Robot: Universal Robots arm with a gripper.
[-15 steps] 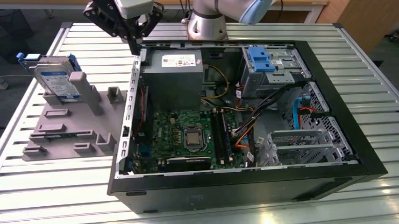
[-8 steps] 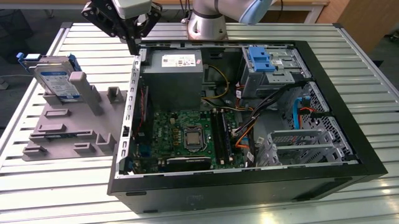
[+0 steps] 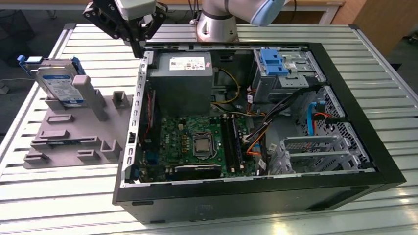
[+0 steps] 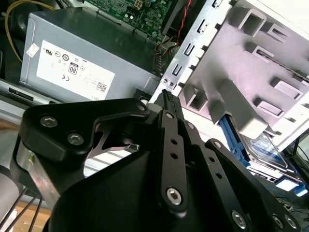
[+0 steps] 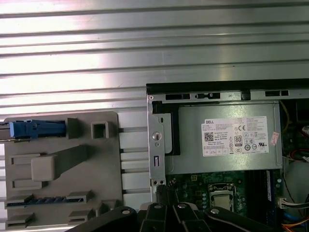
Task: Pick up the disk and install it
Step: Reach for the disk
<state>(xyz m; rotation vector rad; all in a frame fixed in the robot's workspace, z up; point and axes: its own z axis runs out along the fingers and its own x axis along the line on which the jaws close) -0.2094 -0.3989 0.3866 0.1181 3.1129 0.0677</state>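
So the disk (image 3: 56, 84) is standing on edge in its blue carrier, slotted into the grey fixture block (image 3: 72, 134) on the slatted table (image 3: 65, 200), off to the exterior view's left of the open PC case (image 3: 365, 127). The gripper (image 3: 139, 52) isn't on it at all: it hangs over the case's near-fixture wall by the power supply (image 3: 179, 78), well apart from the disk, and the jaws look pressed together with nothing between them. The exterior view gives you the whole layout, including the motherboard (image 3: 189, 142) and a blue bracket (image 3: 269, 61) up in the drive bay. The first wrist view looks straight down, so the disk (image 5: 34, 129) is just a thin blue strip at the fixture's edge, with the closed gripper (image 5: 161, 189) over the case wall. The second wrist view comes in at an angle past the gripper (image 4: 166, 94) and catches the disk's (image 4: 263, 145) labelled face behind a fixture post.
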